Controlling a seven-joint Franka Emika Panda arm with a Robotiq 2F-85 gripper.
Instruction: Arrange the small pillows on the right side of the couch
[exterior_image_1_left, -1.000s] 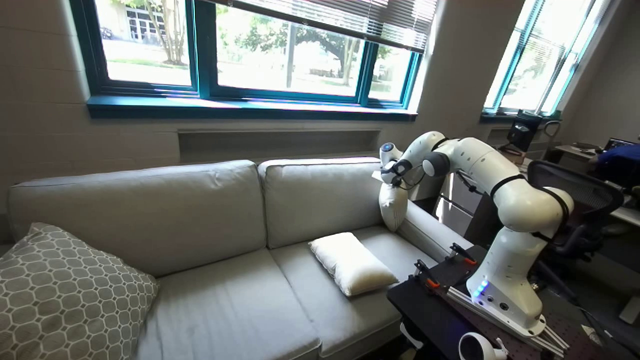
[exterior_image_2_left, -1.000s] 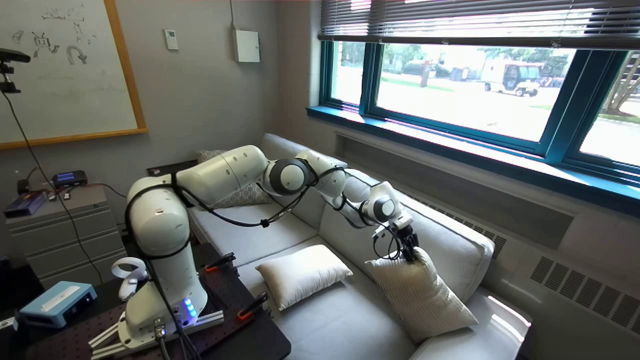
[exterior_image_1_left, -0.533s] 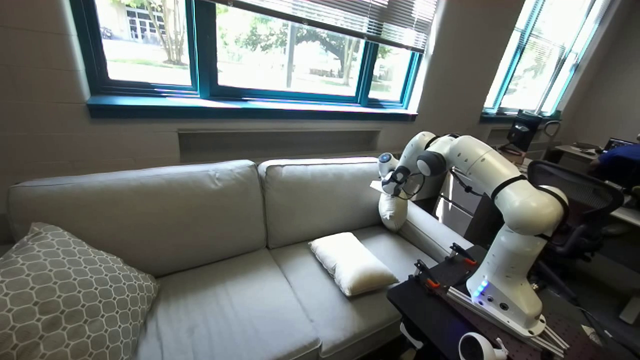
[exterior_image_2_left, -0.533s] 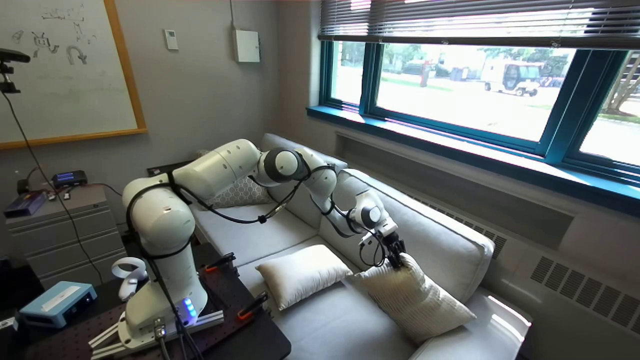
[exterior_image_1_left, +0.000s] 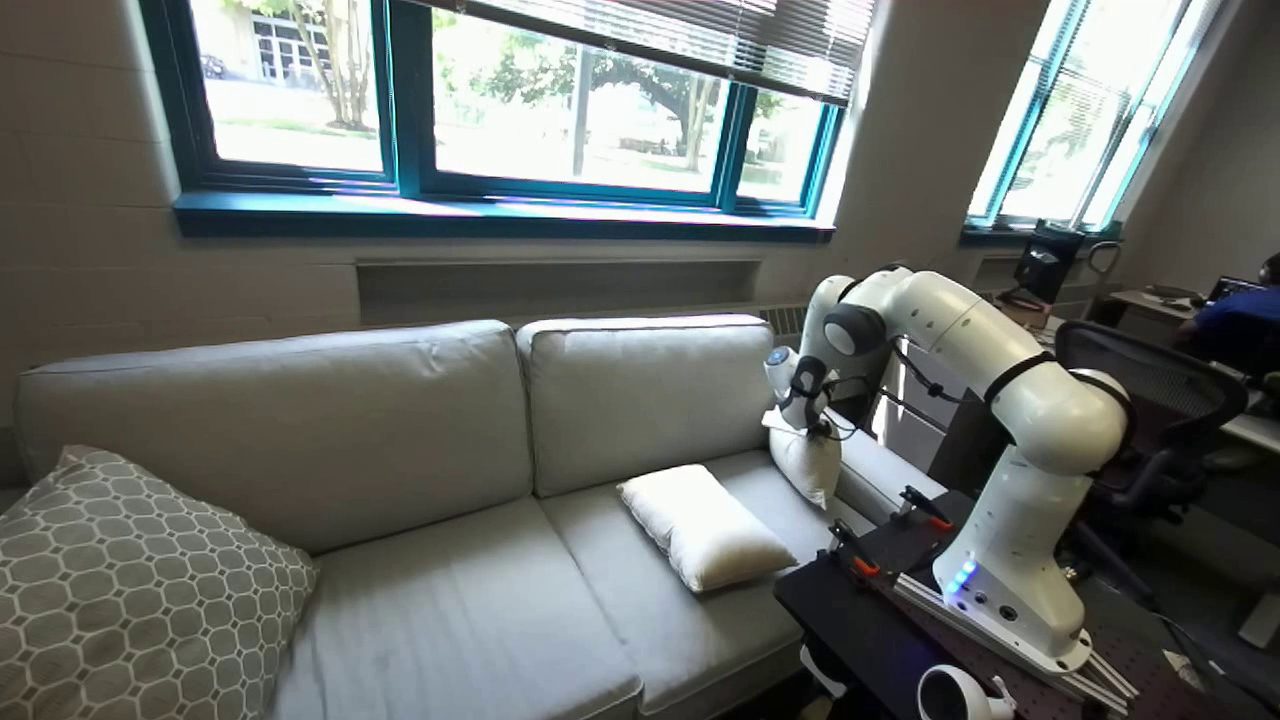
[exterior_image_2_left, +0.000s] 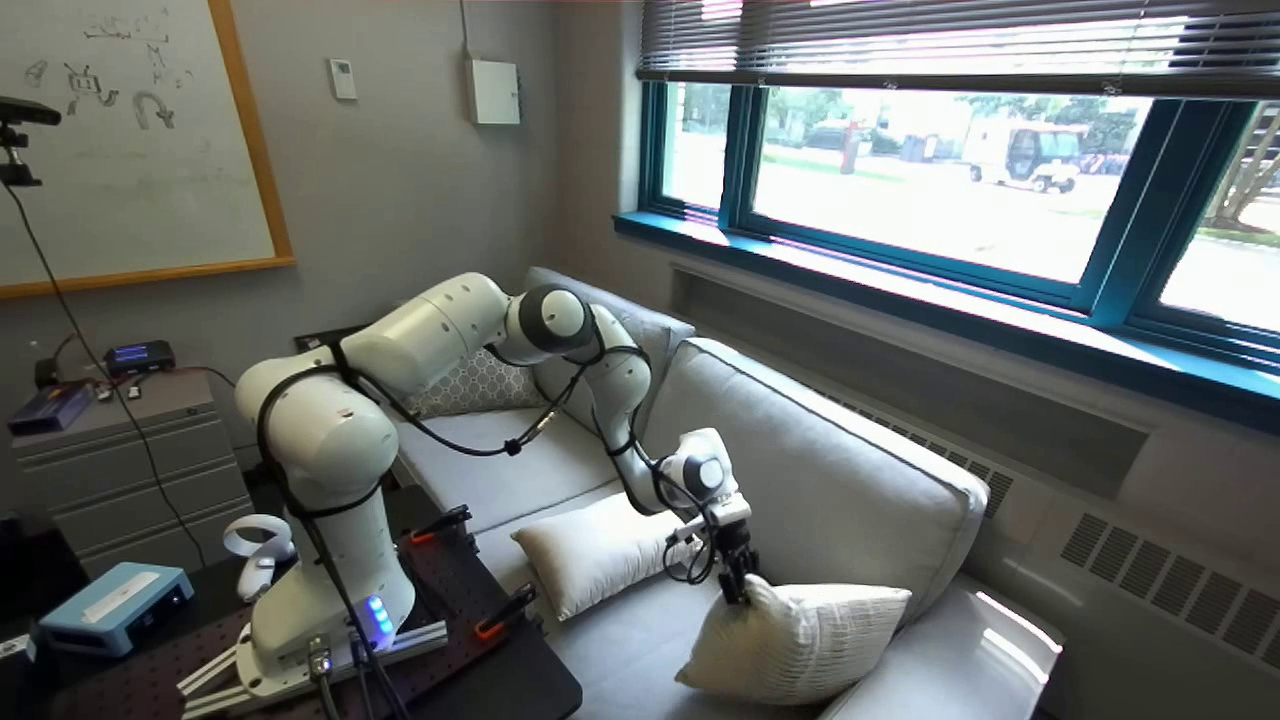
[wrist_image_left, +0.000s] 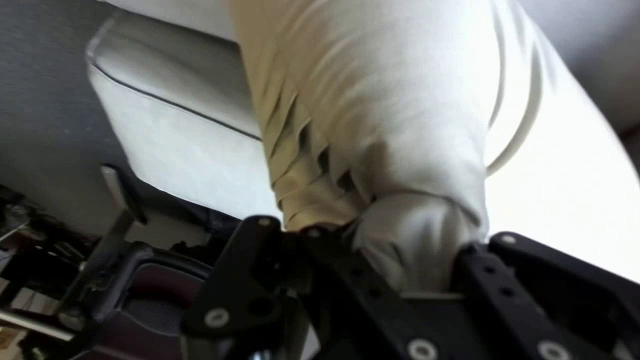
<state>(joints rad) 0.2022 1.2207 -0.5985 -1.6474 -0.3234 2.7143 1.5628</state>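
Near left in an exterior view, a dark table (exterior_image_2_left: 525, 672) carries the base of the robot arm (exterior_image_2_left: 425, 330); a white controller (exterior_image_2_left: 257, 580) and a light-blue box (exterior_image_2_left: 117, 607) lie to its left, and two clamps (exterior_image_2_left: 505, 612) stand along the edge facing the couch (exterior_image_2_left: 800, 440). From there the arm reaches right over the couch. The gripper (exterior_image_2_left: 740, 590) points downward, its jaws clamped on the upper edge of the gripped small pillow (exterior_image_2_left: 805, 645); the wrist view shows a bunched fold pinched between the dark fingers (wrist_image_left: 357, 282). This pillow is tilted at the couch's right end, just beside the armrest (exterior_image_2_left: 975, 660); whether its lower edge bears on the couch cannot be told. The loose small pillow (exterior_image_2_left: 595, 555) lies on the right seat cushion (exterior_image_2_left: 640, 655), left of the gripped one and apart from it. Farther off, at the left end of the couch, stands a larger patterned pillow (exterior_image_2_left: 478, 387), partly hidden by the arm. Beyond the couch is a blue-framed window (exterior_image_2_left: 940, 200); at far left hangs a whiteboard (exterior_image_2_left: 130, 200).
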